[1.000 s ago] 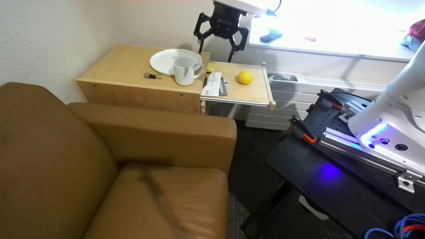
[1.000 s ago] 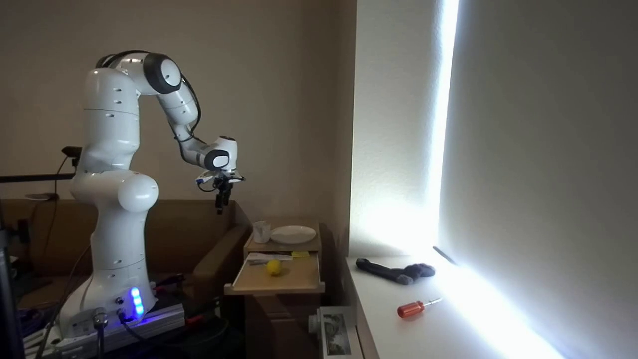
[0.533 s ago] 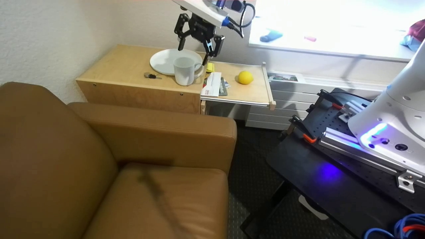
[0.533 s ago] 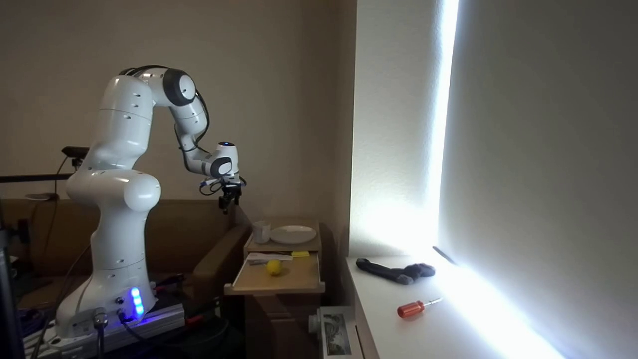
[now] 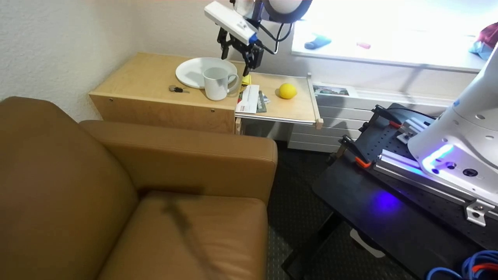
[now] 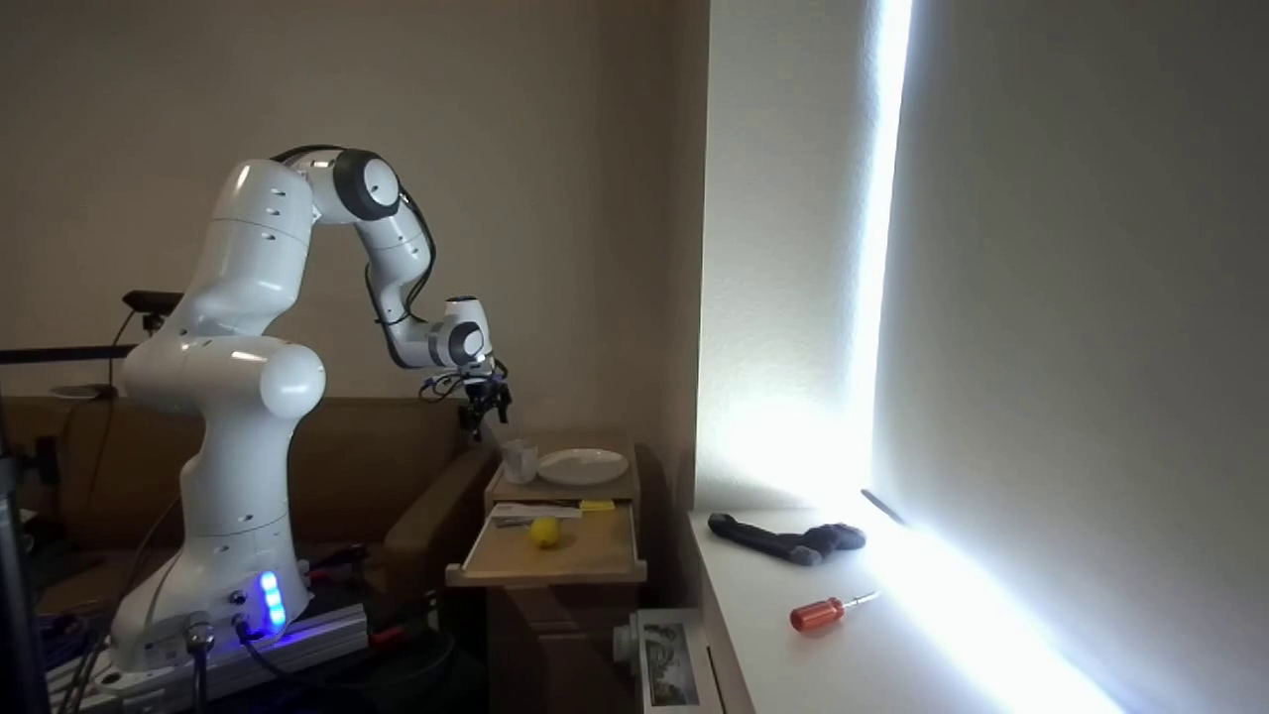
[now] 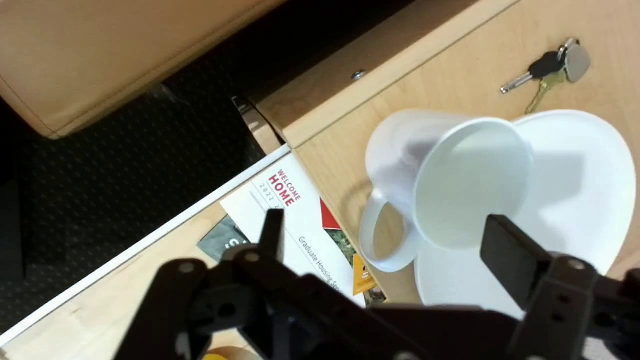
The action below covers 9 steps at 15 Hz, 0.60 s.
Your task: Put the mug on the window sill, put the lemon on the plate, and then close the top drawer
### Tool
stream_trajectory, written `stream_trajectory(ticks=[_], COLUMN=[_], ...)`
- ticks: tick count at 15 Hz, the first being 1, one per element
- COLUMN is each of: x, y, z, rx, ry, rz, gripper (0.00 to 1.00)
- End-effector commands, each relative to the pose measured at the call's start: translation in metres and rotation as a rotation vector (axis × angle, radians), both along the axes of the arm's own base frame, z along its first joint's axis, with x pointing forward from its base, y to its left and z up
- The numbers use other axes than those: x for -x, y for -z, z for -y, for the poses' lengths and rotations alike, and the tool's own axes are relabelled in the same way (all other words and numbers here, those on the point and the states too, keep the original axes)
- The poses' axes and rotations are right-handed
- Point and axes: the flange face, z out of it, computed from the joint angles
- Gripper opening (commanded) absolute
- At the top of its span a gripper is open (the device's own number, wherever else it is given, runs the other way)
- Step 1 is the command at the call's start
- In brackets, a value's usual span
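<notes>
1. Sofa (image 5: 183,155): brown, leather-look; armrest near the counter.
2. Counter (image 5: 136,79): pale wood; carries the keys, plate and mug.
3. Keys (image 5: 178,89): one small bunch, lying near the plate.
4. Plate (image 5: 190,74): one, white; on the counter, partly screened by the mug in an exterior view.
5. Mug (image 5: 215,86): one, white; upright on the counter just beside the plate, handle towards the drawer. Whether mug and plate touch cannot be told.
6. Gripper (image 5: 235,64): black; jaws spread apart, held higher than the mug and near it. In the wrist view the mug's handle shows in the gap between them, farther off.
7. Top drawer (image 5: 293,109): pale wood, pulled out, directly under the counter top.
8. Papers (image 5: 249,99): several, in the drawer at the counter end; one printed "WELCOME HOME". Yellow piece (image 5: 246,79) just beside.
9. Lemon (image 5: 288,91): one; in the drawer, near the papers, apart from the plate.
10. Window sill (image 5: 408,52): white, brightly lit.
11. Dark object (image 6: 773,544): on the sill; kind unclear.
12. Screwdriver (image 6: 818,615): red handle; lying on the sill.
13. Robot base (image 5: 459,155): white, blue light lit.
</notes>
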Motion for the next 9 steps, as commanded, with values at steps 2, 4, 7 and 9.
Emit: stream_trajectory(ticks=[2,4,7,9], x=[-0.005,-0.005,-0.012,-0.015], y=[0.007,0.007,0.022,0.034], z=[-0.005,-0.006,-0.006,-0.011], rx=[-0.007,-0.007,-0.005,-0.015], ry=[0.031,0.029,0.017,0.019], rz=[-0.002,-0.003,0.005,0.022], gripper=[1.00,1.00,1.00,1.00])
